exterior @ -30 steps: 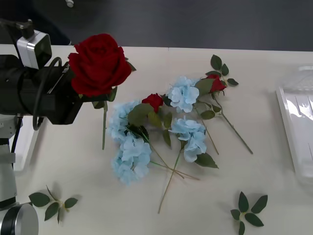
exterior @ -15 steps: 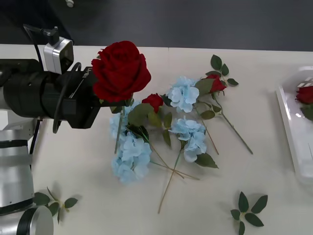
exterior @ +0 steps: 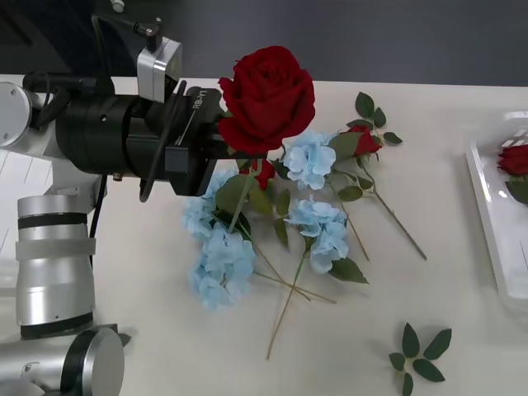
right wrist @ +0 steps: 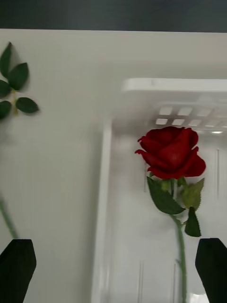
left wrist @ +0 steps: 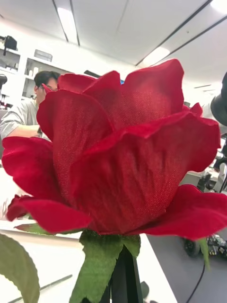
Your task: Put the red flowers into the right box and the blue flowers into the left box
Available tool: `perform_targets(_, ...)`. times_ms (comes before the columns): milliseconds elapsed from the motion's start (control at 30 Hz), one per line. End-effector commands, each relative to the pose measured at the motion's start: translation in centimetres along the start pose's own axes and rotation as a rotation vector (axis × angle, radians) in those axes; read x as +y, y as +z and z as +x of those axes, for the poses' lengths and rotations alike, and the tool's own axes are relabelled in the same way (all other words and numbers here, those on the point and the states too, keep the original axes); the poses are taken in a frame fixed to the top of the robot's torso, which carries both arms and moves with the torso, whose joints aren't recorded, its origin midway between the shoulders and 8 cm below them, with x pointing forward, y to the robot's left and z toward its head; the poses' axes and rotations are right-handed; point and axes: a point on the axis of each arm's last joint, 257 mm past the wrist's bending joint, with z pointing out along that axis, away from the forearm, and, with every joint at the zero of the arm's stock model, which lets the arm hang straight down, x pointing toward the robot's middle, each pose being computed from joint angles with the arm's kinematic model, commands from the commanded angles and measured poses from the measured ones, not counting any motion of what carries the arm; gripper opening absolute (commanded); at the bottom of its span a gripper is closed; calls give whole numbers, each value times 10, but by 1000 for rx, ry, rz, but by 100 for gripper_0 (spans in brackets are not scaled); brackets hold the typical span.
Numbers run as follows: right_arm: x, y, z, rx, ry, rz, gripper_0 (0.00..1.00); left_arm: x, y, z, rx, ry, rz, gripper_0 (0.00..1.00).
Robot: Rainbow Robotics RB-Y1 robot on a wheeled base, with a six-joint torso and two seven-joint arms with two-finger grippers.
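Now the held rose (exterior: 268, 99) has travelled rightward from the counter's (exterior: 462, 346) left side and hangs above the flower pile (exterior: 272, 214), on course for the right box (exterior: 487, 214). Its stem runs down and left, bloom uppermost. The left gripper (exterior: 221, 136) jaws are clenched on the stem. The right gripper (right wrist: 113, 267) hovers released over a rose (right wrist: 171, 152) lying in that box.

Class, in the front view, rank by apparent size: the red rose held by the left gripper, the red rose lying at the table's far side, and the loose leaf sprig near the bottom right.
1. Held rose, largest, though nearest the camera.
2. Leaf sprig.
3. Far rose, smallest.
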Motion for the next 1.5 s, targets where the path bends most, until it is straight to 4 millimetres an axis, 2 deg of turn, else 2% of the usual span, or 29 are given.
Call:
perform_targets(33,39,-33,-36,-53,-39,-102,100,-1,9,-12,-18,45,12,0)
perform_targets(100,60,-39,-44,-79,-85,-163,100,-1,10,-12,-18,44,15,0)
perform_targets(133,76,-41,-48,-103,-119,-212,100,-1,10,-12,-18,44,15,0)
perform_targets(167,94,-40,-50,-125,-151,-265,100,-1,10,-12,-18,44,15,0)
perform_targets(267,130,-33,-51,-186,-219,-350,100,-1,10,-12,-18,44,15,0)
perform_targets(467,199,-10,-31,-319,-354,-431,100,-1,10,-12,-18,44,15,0)
perform_targets(600,237,-5,-19,-385,-463,-468,100,-1,10,-12,-18,44,15,0)
perform_targets(667,264,-4,-11,-421,-519,-505,100,-1,10,-12,-18,44,15,0)
perform_targets(800,304,-3,2,-484,-562,-548,100,-1,10,-12,-18,44,15,0)
perform_targets(1000,353,4,18,-564,-579,-588,100,-1,10,-12,-18,44,15,0)
perform_targets(1133,388,17,44,-555,-553,-640,100,-1,10,-12,-18,44,15,0)
perform_targets(1300,423,28,61,-560,-527,-686,100,-1,10,-12,-18,44,15,0)
perform_targets(1400,446,29,65,-574,-519,-718,100,-1,10,-12,-18,44,15,0)
perform_targets(1500,462,25,60,-610,-504,-730,100,-1,10,-12,-18,44,15,0)
